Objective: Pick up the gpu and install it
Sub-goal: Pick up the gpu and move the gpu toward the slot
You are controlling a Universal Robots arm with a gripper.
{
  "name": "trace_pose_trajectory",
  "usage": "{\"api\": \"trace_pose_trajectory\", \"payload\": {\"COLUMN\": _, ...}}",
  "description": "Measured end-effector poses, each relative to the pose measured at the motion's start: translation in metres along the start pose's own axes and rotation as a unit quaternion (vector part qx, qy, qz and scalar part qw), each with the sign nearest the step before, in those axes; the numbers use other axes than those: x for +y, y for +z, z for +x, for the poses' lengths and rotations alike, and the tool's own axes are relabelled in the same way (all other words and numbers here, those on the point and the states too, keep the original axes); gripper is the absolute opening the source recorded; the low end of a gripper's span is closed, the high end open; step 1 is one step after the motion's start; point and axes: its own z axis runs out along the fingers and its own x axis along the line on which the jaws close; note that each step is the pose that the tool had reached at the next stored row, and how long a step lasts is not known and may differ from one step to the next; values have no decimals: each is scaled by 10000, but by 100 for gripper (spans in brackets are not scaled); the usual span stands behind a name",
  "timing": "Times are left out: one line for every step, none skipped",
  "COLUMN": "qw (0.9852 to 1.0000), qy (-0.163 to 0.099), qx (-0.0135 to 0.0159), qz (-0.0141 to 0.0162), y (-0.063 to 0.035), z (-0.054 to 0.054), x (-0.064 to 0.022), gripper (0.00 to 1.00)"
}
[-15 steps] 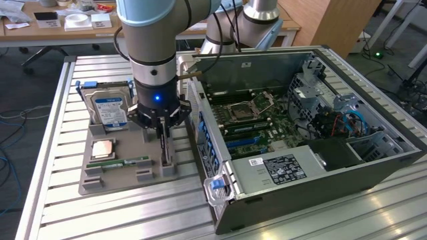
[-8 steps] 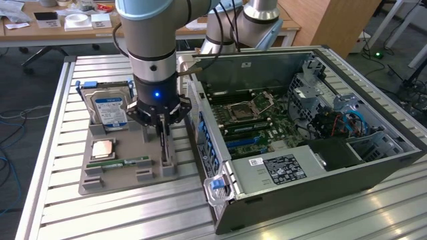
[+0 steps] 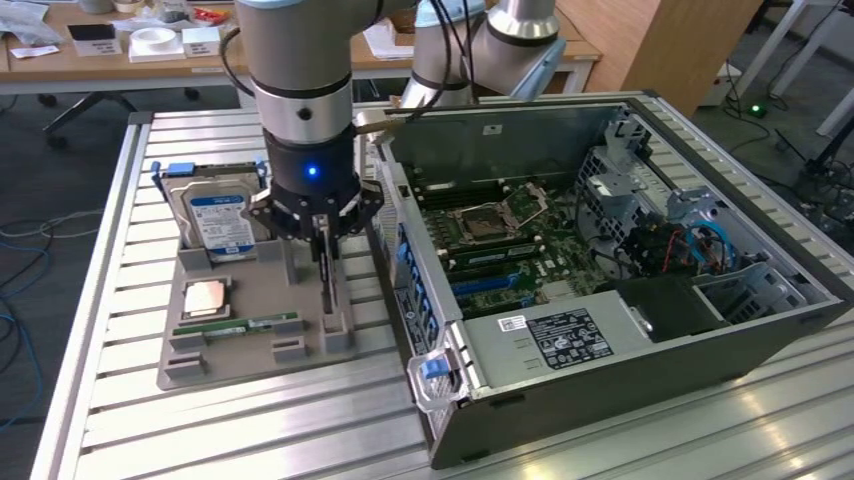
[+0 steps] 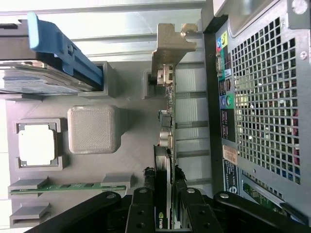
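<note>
The gpu (image 3: pixel 327 290) is a thin dark card standing on edge in the grey holder (image 3: pixel 254 300), beside the open computer case (image 3: pixel 747 330). My gripper (image 3: pixel 320 238) hangs straight down over it. In the wrist view the gpu (image 4: pixel 165 121) runs edge-on away from the gripper (image 4: pixel 164 206), with its silver bracket (image 4: pixel 170 48) at the far end. The black fingers (image 4: pixel 145 201) press against both faces of the card, so the gripper is shut on it. The card's lower edge still sits in the holder's slots.
The holder also carries a silver hard drive (image 3: pixel 220 215) with a blue-white label, a square processor (image 3: pixel 204 297) and a green memory stick (image 3: pixel 238 325). The case's perforated rear panel (image 4: pixel 262 97) stands close beside the card. The motherboard (image 3: pixel 501 230) lies exposed inside.
</note>
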Motion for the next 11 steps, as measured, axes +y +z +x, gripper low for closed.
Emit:
{"api": "trace_pose_trajectory", "payload": {"qw": 10000, "qy": 0, "qx": 0, "qz": 0, "y": -28, "z": -1, "x": 1, "gripper": 26}}
{"api": "trace_pose_trajectory", "payload": {"qw": 10000, "qy": 0, "qx": -1, "qz": 0, "y": -57, "z": -1, "x": 2, "gripper": 26}}
{"api": "trace_pose_trajectory", "payload": {"qw": 10000, "qy": 0, "qx": -1, "qz": 0, "y": -89, "z": -2, "x": 4, "gripper": 26}}
{"api": "trace_pose_trajectory", "payload": {"qw": 10000, "qy": 0, "qx": -1, "qz": 0, "y": -116, "z": -3, "x": 5, "gripper": 26}}
{"api": "trace_pose_trajectory", "payload": {"qw": 10000, "qy": 0, "qx": -2, "qz": 0, "y": -145, "z": -4, "x": 6, "gripper": 26}}
{"api": "trace_pose_trajectory", "payload": {"qw": 10000, "qy": 0, "qx": -3, "qz": 0, "y": -174, "z": -4, "x": 7, "gripper": 26}}
{"api": "trace_pose_trajectory", "payload": {"qw": 10000, "qy": -1, "qx": -4, "qz": -1, "y": -203, "z": -5, "x": 9, "gripper": 26}}
{"api": "trace_pose_trajectory", "payload": {"qw": 10000, "qy": -2, "qx": -5, "qz": -2, "y": -235, "z": -6, "x": 10, "gripper": 26}}
{"api": "trace_pose_trajectory", "payload": {"qw": 10000, "qy": -5, "qx": -5, "qz": -4, "y": -264, "z": -7, "x": 11, "gripper": 26}}
{"api": "trace_pose_trajectory", "payload": {"qw": 10000, "qy": -8, "qx": -6, "qz": -5, "y": -291, "z": -7, "x": 12, "gripper": 26}}
{"api": "trace_pose_trajectory", "payload": {"qw": 10000, "qy": -11, "qx": -7, "qz": -6, "y": -317, "z": -8, "x": 14, "gripper": 26}}
